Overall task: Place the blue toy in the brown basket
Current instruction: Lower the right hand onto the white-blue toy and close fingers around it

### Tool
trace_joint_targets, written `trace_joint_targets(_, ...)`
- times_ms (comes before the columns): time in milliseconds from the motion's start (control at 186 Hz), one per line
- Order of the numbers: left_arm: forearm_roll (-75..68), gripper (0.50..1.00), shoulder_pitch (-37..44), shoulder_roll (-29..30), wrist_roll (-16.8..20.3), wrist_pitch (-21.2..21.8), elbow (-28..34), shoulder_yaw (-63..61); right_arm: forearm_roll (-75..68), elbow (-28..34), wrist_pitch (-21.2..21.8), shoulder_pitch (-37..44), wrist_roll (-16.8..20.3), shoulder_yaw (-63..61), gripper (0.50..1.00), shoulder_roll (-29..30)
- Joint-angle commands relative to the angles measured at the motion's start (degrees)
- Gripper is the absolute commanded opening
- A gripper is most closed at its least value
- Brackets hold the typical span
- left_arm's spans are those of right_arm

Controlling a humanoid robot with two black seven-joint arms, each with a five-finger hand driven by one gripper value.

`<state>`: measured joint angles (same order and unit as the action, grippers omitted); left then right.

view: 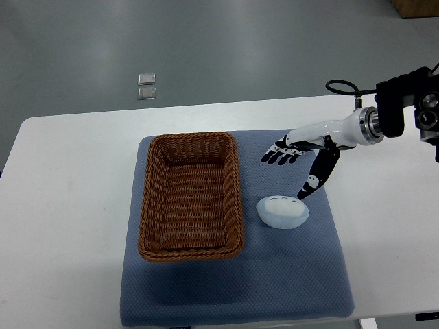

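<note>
A pale blue, rounded toy [282,212] lies on the blue mat [233,288], just right of the brown wicker basket [191,196]. The basket holds nothing I can see. My right hand [291,168] comes in from the right edge and hovers just above and behind the toy. Its fingers [278,156] are spread toward the basket and its thumb [314,179] points down near the toy's right end. The hand holds nothing. The left arm is out of view.
The mat lies on a white table [62,205]. Two small clear squares [147,86] lie on the grey floor beyond the table's far edge. A corner of a brown box [416,7] shows at the top right.
</note>
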<state>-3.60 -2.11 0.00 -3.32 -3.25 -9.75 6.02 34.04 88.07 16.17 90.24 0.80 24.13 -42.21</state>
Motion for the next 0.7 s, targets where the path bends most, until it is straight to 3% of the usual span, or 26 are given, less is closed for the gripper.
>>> trace_joint_targets(0, 0.0, 1.0, 0.0, 0.0, 0.0, 0.1, 0.0, 0.0, 1.3, -0.1, -2.0, -1.6, 0.0, 0.0, 0.905, 0.2)
trace_joint_targets(247, 0.0, 1.0, 0.0, 0.0, 0.0, 0.3, 0.0, 0.0, 3.8, -0.1, -5.5, -6.9, 0.0, -0.7, 0.905, 0.1)
trace_joint_targets(692, 0.0, 1.0, 0.0, 0.0, 0.1, 0.3, 0.0, -0.2, 4.9, -1.3, -7.7, -15.7, -0.2, -5.3, 0.905, 1.3)
